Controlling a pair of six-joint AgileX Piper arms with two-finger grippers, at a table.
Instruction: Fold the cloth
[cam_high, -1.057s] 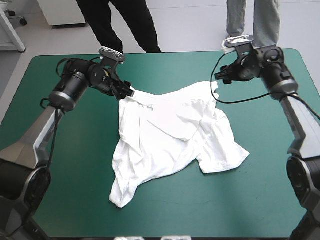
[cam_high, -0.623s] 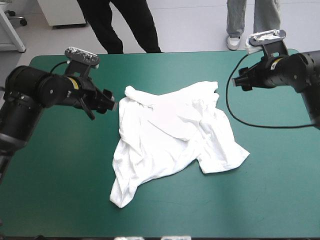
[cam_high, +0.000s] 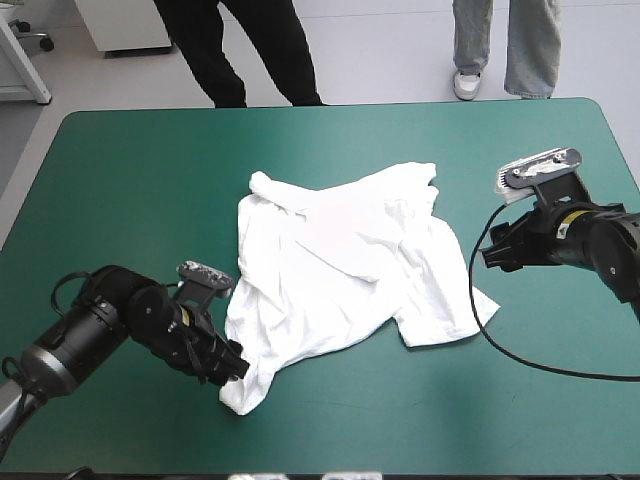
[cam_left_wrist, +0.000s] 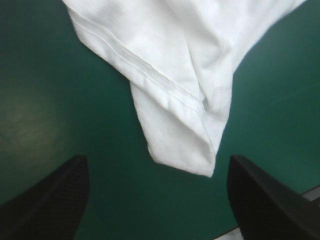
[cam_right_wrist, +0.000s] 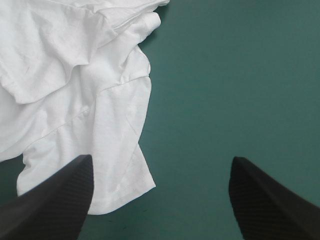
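At the middle of the table the T-shirt (cam_high: 340, 270) lies spread but rumpled, white against the teal-green cover (cam_high: 120, 200). One narrow lobe trails toward the near edge on the left side, and a squarer flap reaches out to the right. Folds and overlapping layers ridge its centre, and a rolled bit of cloth sits at its far-left corner. Around it the cover is smooth and bare out to its rounded corners, and a strip of pale floor (cam_high: 380, 60) shows beyond the far edge. The left gripper (cam_high: 235, 365) sits low at the tip of the near lobe. In its wrist view the left gripper (cam_left_wrist: 156, 159) has its black fingers (cam_left_wrist: 50, 200) spread wide and grasping nothing, with the stitched, doubled hem of the T-shirt (cam_left_wrist: 175, 75) lying between and ahead of them on the cover (cam_left_wrist: 50, 100). Whether either finger touches the cloth is hard to tell from above. The right gripper (cam_high: 490, 255) hovers just beside the shirt's right side. Its wrist view shows the right gripper (cam_right_wrist: 161, 157) released as well, its fingers (cam_right_wrist: 270, 200) far apart. The T-shirt (cam_right_wrist: 75, 75) spreads ahead of one finger and plain cover (cam_right_wrist: 225, 75) lies ahead of the other.
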